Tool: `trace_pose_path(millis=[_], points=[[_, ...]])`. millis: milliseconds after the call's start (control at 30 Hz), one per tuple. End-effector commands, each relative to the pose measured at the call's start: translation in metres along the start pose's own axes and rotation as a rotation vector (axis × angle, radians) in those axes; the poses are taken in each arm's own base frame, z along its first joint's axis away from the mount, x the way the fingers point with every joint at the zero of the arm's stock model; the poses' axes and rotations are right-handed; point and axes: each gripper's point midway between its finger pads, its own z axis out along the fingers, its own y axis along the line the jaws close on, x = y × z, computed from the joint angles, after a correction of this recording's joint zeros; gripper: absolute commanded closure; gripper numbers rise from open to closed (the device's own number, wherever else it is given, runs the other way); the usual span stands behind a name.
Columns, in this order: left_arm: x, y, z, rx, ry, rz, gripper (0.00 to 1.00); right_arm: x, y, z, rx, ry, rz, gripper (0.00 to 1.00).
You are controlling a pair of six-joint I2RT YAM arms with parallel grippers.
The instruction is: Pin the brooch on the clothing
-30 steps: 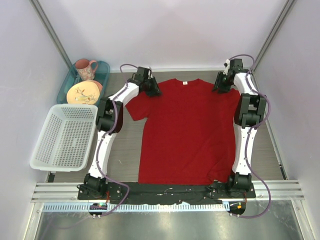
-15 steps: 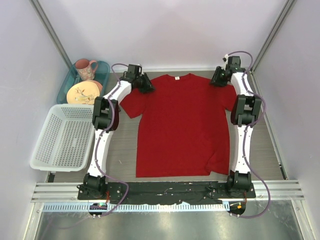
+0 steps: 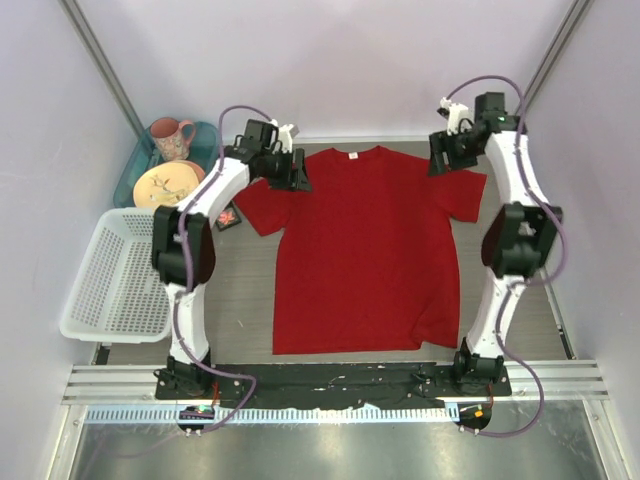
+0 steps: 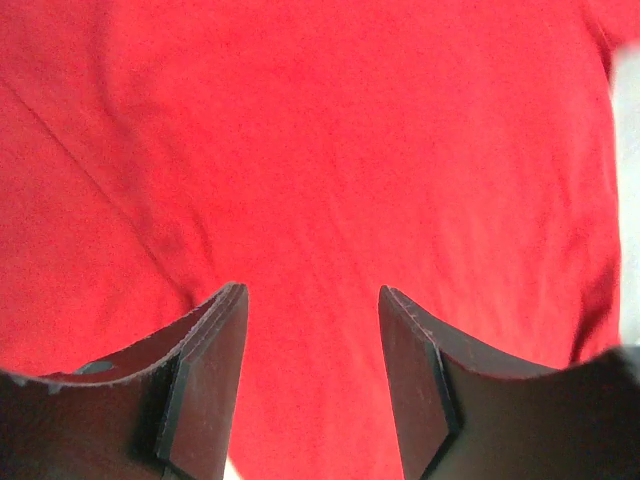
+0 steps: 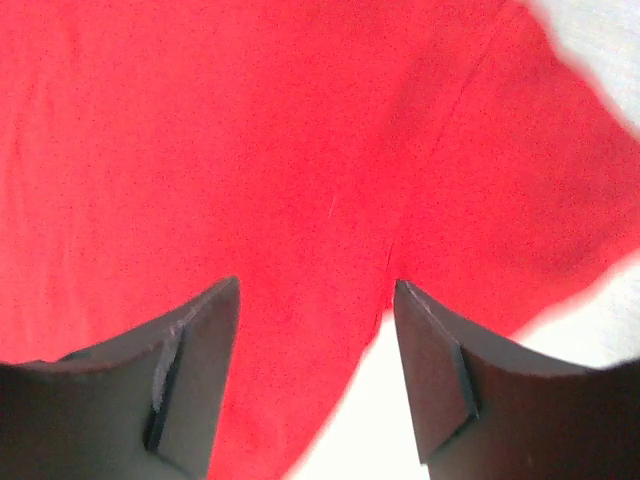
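**A:** Top external, entry one: red T-shirt [image 3: 370, 250] lies flat on the worktop [image 3: 245, 300], neck far, hem toward the bases. Where is the brooch?

**B:** On the small black card just beside the left-side sleeve, nearer the left arm. Over the shoulders, left fingers [image 4: 205, 390] and right fingers [image 5: 195, 370] stand parted, empty.

Bright even light; wrist views blurred

Bright red T-shirt [image 3: 365, 250], white basket [image 3: 125, 280], pink mug [image 3: 172, 138], teal tray [image 3: 209, 141]
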Motion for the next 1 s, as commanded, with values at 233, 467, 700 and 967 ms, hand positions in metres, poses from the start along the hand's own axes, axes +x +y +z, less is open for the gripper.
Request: trace_pose_path(millis=[233, 467, 700, 967], points=[[0.18, -0.09, -0.097, 0.183, 0.316, 0.302, 0.47, 0.243, 0.099, -0.125, -0.147, 0.452, -0.396, 0.57], [0.226, -0.083, -0.088, 0.157, 0.423, 0.325, 0.52, 0.306, 0.109, -0.104, -0.108, 0.547, -0.472, 0.62], [0.25, -0.058, -0.069, 0.1, 0.529, 0.297, 0.57, 0.331, 0.111, -0.085, -0.106, 0.607, -0.5, 0.62], [0.271, -0.032, -0.057, 0.025, 0.625, 0.263, 0.6, 0.372, 0.08, -0.087, -0.003, 0.752, -0.586, 0.62]])
